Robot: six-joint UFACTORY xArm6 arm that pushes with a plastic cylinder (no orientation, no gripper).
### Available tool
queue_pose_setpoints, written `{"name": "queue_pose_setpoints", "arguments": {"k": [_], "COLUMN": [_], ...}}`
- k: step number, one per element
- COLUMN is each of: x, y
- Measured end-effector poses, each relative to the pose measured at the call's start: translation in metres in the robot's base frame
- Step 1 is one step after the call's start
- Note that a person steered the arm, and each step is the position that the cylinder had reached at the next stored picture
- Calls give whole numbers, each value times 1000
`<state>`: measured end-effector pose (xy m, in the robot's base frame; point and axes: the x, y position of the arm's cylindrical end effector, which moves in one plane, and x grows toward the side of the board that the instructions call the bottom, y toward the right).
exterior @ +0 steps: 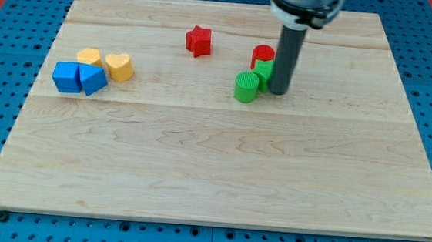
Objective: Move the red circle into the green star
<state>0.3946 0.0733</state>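
My tip [278, 91] rests just right of the green star [264, 71]; there is no pincer. The red circle [263, 53] touches the star's far side, toward the table's [211, 182] top edge, with a green cylinder [246, 86] at the star's near left.

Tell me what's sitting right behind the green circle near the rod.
Behind the green circle, toward the view's top, sits the green star, then the red circle. My tip stands at their right, its rod covering their right edges.
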Motion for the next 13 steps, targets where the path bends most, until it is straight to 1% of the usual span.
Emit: {"name": "queue_pose_setpoints", "arguments": {"k": [1, 2, 3, 4, 6, 7, 8, 9, 10, 11, 12, 13], "x": [-1, -10, -34, -45, -45, -59, -108, -124, -124, -154, -154, -135], "y": [-13, 27, 35, 27, -52, -33, 35, 39, 84, 69, 2, -49]}}
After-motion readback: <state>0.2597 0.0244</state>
